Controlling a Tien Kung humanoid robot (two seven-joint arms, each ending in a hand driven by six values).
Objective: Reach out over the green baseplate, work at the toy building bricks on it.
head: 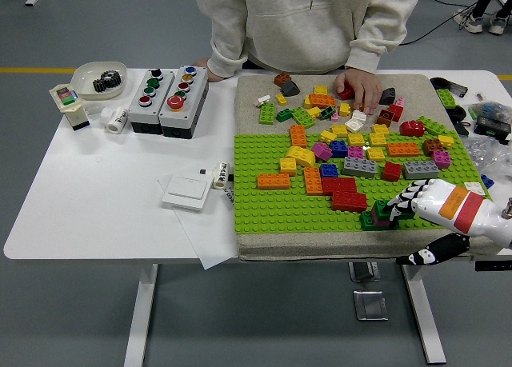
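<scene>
Right hand: the right hand [428,201] comes in from the right edge, low over the near right corner of the green baseplate [272,211]; its fingertips rest on a small stack of bricks [380,215], not grasping it.
Small stack of bricks: dark green and purple pieces, seated on the baseplate at its near right corner, just beside a dark red brick [349,201].
Left hand: out of sight.
Green baseplate: lies on a beige mat [320,247] on the right half of the white table [96,199]; its near left area is bare studs.
Loose bricks: an orange brick [274,181] sits alone toward the left; a grey brick [360,168] and a second grey brick [421,169] lie further back; yellow, blue, pink and red pieces crowd the far half and spill onto the mat behind.
Person: stands at the far side in a pale sweatshirt; one hand [362,89] rests on the bricks at the far edge of the mat.
Left of the mat: two button boxes [168,100], a white bowl [99,79] holding a dark gear, and a white switch plate [187,192].
</scene>
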